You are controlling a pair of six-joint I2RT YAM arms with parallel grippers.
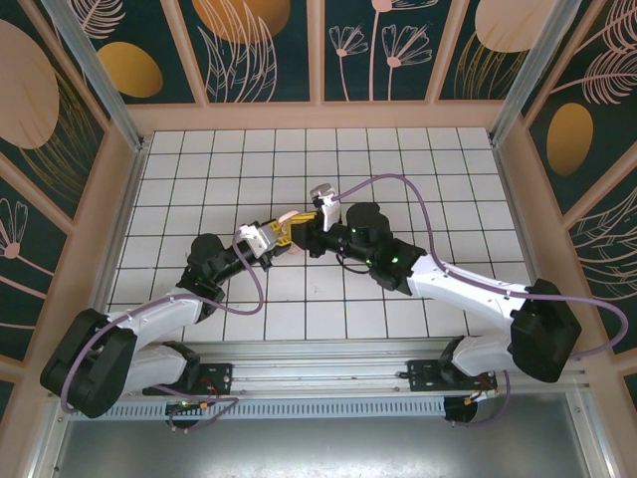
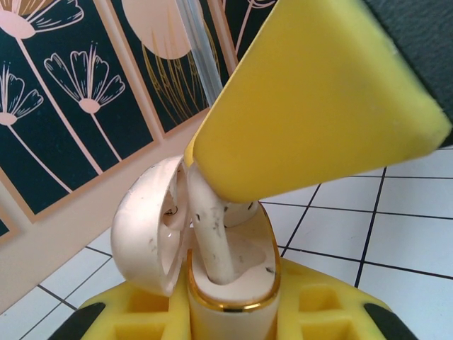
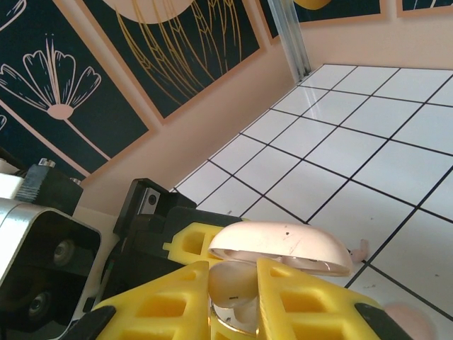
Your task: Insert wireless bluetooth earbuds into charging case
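Observation:
The charging case (image 2: 233,301) is pale pink with a gold rim. It lies on its side between the yellow pads of my left gripper (image 2: 230,315), which is shut on it. Its lid (image 2: 145,234) hangs open to the left. One earbud (image 2: 212,241) has its stem down in the case's well, and my right gripper (image 3: 237,301) is shut on its round head (image 3: 237,287). A yellow finger (image 2: 318,106) of the right gripper looms over the case. From above, the left gripper (image 1: 271,237) and the right gripper (image 1: 299,232) meet at the middle of the floor.
A small pale-pink piece (image 3: 362,248) lies on a tile just past the case lid (image 3: 283,244), too small to identify. The white tiled floor (image 1: 418,169) runs out to patterned walls (image 1: 249,50) on three sides.

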